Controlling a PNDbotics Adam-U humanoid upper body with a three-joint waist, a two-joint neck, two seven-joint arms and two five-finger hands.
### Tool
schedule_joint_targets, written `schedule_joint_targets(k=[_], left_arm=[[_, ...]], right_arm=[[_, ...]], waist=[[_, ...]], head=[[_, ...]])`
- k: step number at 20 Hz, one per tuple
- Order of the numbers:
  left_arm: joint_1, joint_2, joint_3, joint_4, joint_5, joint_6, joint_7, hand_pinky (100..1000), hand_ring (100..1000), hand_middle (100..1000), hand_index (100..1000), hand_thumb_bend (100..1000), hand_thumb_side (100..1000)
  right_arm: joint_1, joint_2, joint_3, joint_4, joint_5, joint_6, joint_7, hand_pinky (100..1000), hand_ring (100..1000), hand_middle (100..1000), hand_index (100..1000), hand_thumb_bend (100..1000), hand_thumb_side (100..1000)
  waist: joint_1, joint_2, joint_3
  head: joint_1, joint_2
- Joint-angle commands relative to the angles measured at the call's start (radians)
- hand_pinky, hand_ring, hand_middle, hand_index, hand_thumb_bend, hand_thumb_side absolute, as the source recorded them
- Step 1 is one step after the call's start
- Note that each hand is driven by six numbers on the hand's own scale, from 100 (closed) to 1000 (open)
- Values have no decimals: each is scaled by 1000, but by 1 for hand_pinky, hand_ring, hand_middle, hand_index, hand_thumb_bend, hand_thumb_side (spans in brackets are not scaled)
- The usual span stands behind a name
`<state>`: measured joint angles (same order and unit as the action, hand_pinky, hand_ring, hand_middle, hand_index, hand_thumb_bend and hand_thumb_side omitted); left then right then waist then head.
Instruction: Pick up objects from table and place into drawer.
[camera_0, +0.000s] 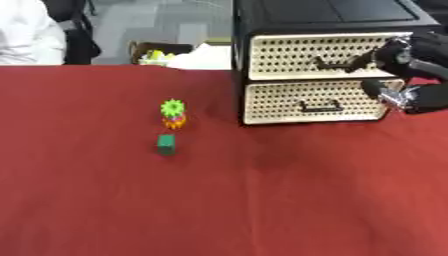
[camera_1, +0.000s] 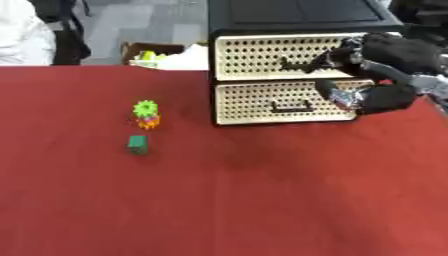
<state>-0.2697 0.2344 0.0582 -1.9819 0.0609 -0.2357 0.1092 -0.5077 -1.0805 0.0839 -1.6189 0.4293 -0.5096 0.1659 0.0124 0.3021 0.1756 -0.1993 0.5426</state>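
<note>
A black cabinet (camera_0: 324, 12) with two cream perforated drawers stands at the table's back right. Both the upper drawer (camera_1: 262, 55) and the lower drawer (camera_1: 254, 102) are shut. My right hand (camera_1: 389, 60) comes in from the right in front of the drawers. Its fingers (camera_1: 337, 56) stretch toward the upper drawer's black handle (camera_1: 293, 65) and their tips reach its right end, while the thumb hangs apart in front of the lower drawer. To the left on the red cloth a green gear (camera_0: 172, 106) sits on an orange piece (camera_0: 174, 120). A small green block (camera_0: 165, 144) lies just in front of them.
The red table (camera_0: 262, 200) stretches wide in front of the cabinet. Behind its far edge are a cardboard box with yellow-green items (camera_0: 156, 54), white paper, and a person in white at the top left corner.
</note>
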Motion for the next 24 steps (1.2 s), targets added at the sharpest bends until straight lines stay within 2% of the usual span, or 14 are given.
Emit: schedule_joint_targets(k=[1, 13, 24], left_arm=[[-14, 7, 0, -18, -3, -2, -5, 706, 707, 670, 763, 100, 870], [-18, 7, -3, -18, -5, -4, -11, 707, 708, 671, 762, 100, 872], [-24, 7, -4, -18, -6, -6, -14, 708, 710, 673, 761, 100, 877]], right_arm=[[-6, -48, -24, 0, 7, 0, -17, 100, 100, 100, 791, 100, 1000], [-25, -61, -45, 21, -36, 4, -49, 100, 100, 100, 791, 100, 1000], [-39, -63, -55, 51, -27, 19, -75, 100, 100, 100, 792, 100, 1000]], waist=[[-2, -12, 3], [-6, 1, 13], [-13, 14, 21]], head=[[-7, -18], [-12, -27], [-15, -35]])
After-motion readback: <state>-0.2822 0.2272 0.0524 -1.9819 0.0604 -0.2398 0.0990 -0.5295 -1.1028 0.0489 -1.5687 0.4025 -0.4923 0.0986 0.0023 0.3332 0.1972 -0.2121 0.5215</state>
